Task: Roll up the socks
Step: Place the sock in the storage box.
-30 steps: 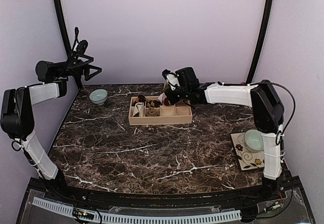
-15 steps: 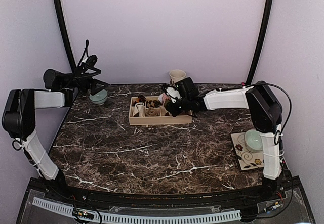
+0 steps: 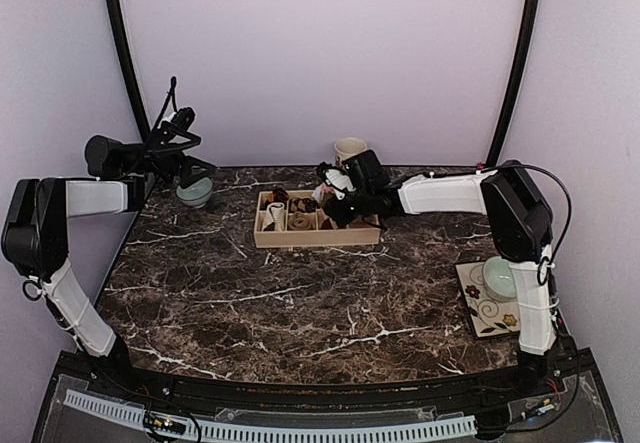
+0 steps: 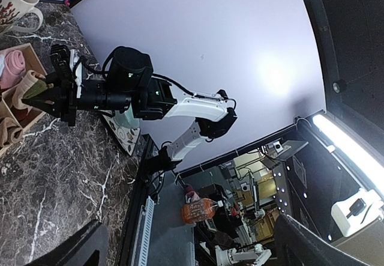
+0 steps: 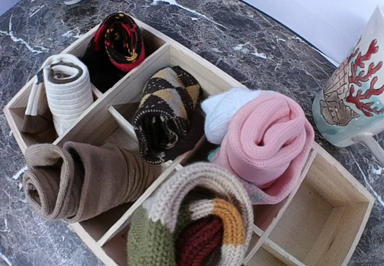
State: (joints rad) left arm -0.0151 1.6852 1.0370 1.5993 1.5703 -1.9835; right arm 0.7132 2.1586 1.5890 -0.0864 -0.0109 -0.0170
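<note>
The wooden tray (image 3: 355,234) stands at the back middle of the table. In the right wrist view the pink sock (image 5: 264,140), rolled with a white patch showing, lies in a tray (image 5: 336,218) compartment. The tan sock (image 5: 198,224), rolled with green, orange and dark-red bands, fills the bottom of that view just over the tray's divider and hides the fingers. The left wrist view shows my right gripper (image 4: 45,95) closed around this roll (image 4: 29,90). My right gripper (image 3: 332,201) hovers over the tray. My left gripper (image 3: 195,170) is open, empty and raised at the back left; its fingers (image 4: 84,245) are spread wide.
Other tray compartments hold a cream roll (image 5: 66,89), a brown roll (image 5: 78,179), a dark argyle roll (image 5: 165,113) and a black-red roll (image 5: 120,38). A coral-print mug (image 3: 349,150) stands behind the tray. A teal bowl (image 3: 194,192) sits back left. Another bowl (image 3: 499,277) rests on a patterned tile at the right.
My right gripper has come down from above the tray's back edge to just over its compartments, uncovering the mug. My left arm has swung right, above the teal bowl.
</note>
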